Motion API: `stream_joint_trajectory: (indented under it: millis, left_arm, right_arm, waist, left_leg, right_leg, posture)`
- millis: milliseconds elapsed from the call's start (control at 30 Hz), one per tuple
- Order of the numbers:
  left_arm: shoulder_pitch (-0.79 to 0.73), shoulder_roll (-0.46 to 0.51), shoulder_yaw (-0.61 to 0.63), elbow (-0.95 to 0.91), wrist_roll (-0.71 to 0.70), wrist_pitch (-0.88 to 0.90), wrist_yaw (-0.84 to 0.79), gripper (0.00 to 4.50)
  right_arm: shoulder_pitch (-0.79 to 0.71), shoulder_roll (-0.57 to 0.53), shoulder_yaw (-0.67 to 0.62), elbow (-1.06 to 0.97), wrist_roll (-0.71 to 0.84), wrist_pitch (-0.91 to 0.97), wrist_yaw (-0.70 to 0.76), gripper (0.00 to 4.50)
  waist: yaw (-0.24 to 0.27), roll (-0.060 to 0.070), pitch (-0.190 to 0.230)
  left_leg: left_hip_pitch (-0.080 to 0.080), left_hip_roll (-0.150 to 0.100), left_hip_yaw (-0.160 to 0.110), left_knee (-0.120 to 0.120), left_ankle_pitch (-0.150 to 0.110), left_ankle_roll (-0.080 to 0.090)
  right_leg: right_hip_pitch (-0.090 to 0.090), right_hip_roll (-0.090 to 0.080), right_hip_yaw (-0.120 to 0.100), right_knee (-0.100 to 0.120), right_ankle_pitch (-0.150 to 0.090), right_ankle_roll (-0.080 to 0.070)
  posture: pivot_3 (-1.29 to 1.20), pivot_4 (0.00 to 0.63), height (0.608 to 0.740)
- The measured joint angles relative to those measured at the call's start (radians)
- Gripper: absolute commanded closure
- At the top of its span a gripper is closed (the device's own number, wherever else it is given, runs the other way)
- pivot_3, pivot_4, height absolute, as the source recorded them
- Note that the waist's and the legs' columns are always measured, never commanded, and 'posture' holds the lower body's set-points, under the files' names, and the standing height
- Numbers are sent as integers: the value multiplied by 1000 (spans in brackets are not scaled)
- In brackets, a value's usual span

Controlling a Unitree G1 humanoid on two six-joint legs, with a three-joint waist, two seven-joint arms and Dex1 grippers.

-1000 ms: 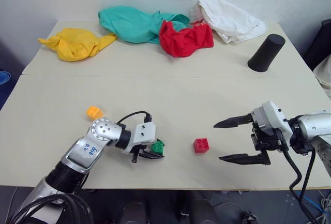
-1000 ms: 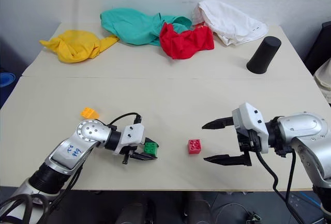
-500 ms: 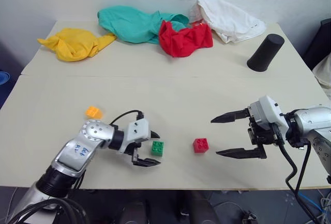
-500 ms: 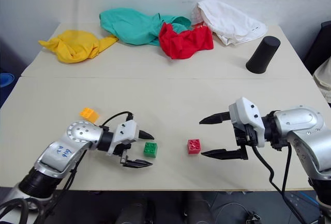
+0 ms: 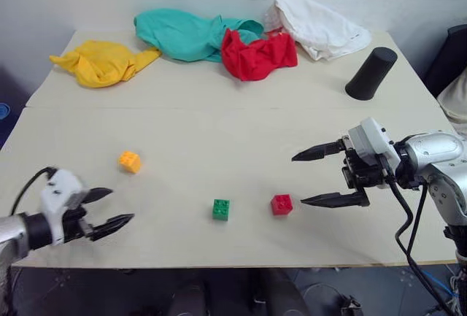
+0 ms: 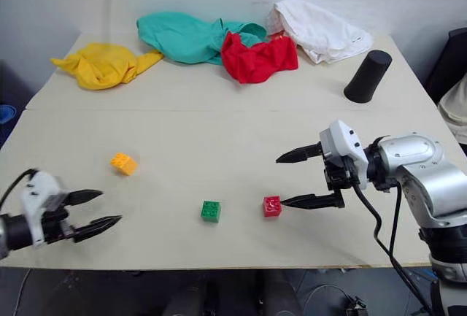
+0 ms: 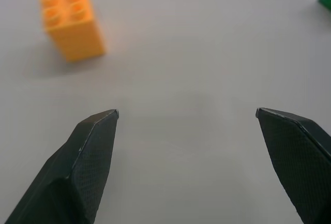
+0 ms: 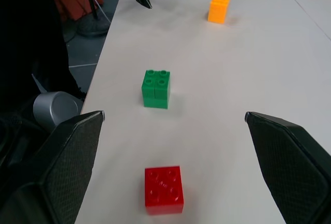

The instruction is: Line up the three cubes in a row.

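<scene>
Two cubes, green (image 5: 221,209) and red (image 5: 282,204), sit side by side near table (image 5: 233,133) front, orange one (image 5: 130,161) well apart; left gripper (image 5: 108,209) and right gripper (image 5: 312,178) both wide, empty; risk: right nudges red, skewing row.

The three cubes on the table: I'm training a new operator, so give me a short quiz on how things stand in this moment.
1. True or false: the green cube and the red cube sit side by side near the table's front edge.
2. Which cube lies apart from the other two, nearer the left end effector? A) red B) green C) orange-yellow
3. Fill in: the right end effector is ____, and it holds nothing.

Key:
1. True; they are close, with a gap between them.
2. C; the orange-yellow cube lies further back and to the left.
3. open; its jaws stand wide, just right of the red cube.
</scene>
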Motion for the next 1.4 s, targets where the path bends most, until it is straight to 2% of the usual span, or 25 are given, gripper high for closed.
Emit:
stream_joint_trajectory:
  millis: [133,300,567,800,900,1133,1167,1400]
  left_arm:
    - [-9,-27,4,65,39,-45,95,17]
    - [-136,4,-20,79,17,-24,135,17]
    - [-447,25,-280,305,58,-34,171,17]
    - [-613,10,-407,506,113,-92,192,17]
    - [-620,7,-434,531,112,-104,178,617]
    - [-604,16,-435,530,103,-101,143,2811]
    - [-604,18,-434,530,102,-101,138,2988]
    - [-590,71,-441,512,72,-112,25,2957]
  right_arm:
    - [-28,20,15,16,-15,-16,18,0]
    - [-39,23,15,35,-20,-18,23,0]
    - [-10,27,-1,4,-25,-16,-9,0]
    - [15,26,-9,-40,-21,-10,-44,0]
    - [15,26,-11,-44,-18,-7,-54,0]
    - [26,26,-12,-48,-16,1,-68,0]
    - [26,26,-12,-49,-16,1,-69,0]
    - [26,26,-12,-51,-16,1,-69,0]
  waist:
    - [7,0,0]
    - [13,-1,-1]
    - [14,-1,-1]
    - [10,-1,-1]
    - [10,-1,-1]
    - [13,-1,-1]
    - [14,-1,-1]
    - [13,-1,-1]
  left_leg:
    - [0,0,0,0,0,0]
    - [0,0,0,-1,0,0]
    - [-1,-1,0,-1,0,0]
    - [-1,0,2,-1,0,-1]
    - [-1,0,2,-1,0,-1]
    - [-1,0,2,-1,0,-1]
    - [-1,0,2,-1,0,-1]
    - [-1,0,2,-1,0,-1]
  right_leg:
    - [0,0,0,0,0,0]
    - [0,-2,-1,0,0,0]
    - [0,-2,-2,0,0,0]
    - [-1,0,-2,1,0,0]
    - [-1,0,-2,1,0,0]
    - [-1,0,-2,1,0,0]
    - [-1,0,-2,1,0,0]
    - [-1,0,-2,1,0,0]
  posture:
    - [0,150,740]
    - [0,150,740]
    - [0,150,740]
    - [0,150,740]
    - [0,150,740]
    - [0,150,740]
    - [0,150,740]
    - [0,150,740]
